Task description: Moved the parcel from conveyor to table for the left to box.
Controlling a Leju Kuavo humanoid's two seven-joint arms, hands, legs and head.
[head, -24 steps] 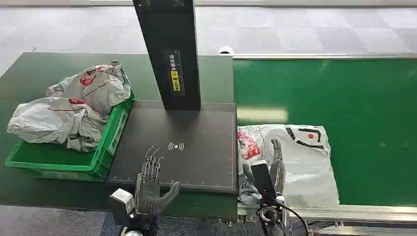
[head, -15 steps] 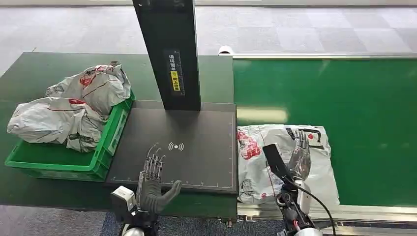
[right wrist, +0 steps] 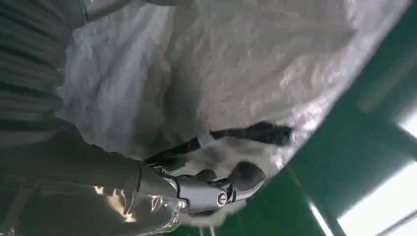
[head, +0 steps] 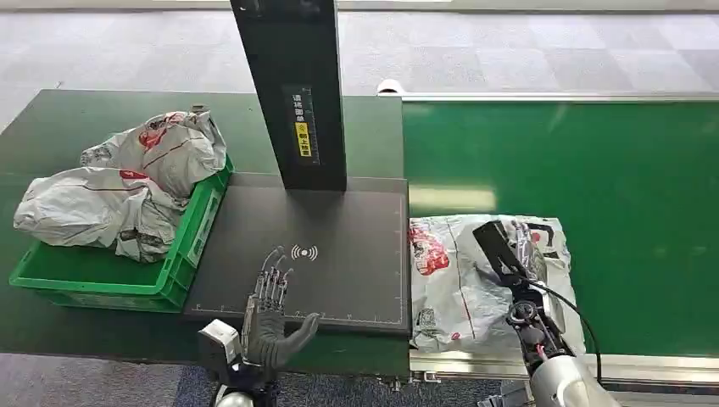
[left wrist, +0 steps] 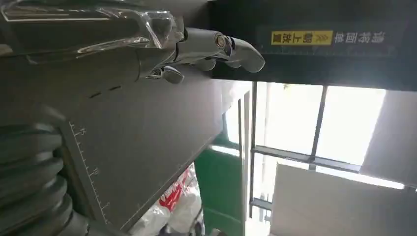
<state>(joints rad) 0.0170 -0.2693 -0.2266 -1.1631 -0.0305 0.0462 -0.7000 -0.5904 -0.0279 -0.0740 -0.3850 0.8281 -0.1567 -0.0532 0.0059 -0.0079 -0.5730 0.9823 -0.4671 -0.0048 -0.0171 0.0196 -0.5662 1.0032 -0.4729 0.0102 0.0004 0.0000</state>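
A grey-white plastic parcel with red and black print lies flat on the green conveyor, right beside the dark scan platform. My right hand lies over the parcel's far right part, fingers stretched out and apart. In the right wrist view the crinkled parcel lies under that hand, whose thumb and fingers reach its edge without closing on it. My left hand hovers open over the platform's front edge, fingers spread; the left wrist view shows its fingers above the platform.
A green bin at the left holds grey parcels piled above its rim. A black scanner column rises behind the platform. The conveyor's metal rail runs along its near side.
My right hand has moved right and farther across the parcel, from its near left part to its far right part. The left hand has shifted slightly right. The parcel lies where it was.
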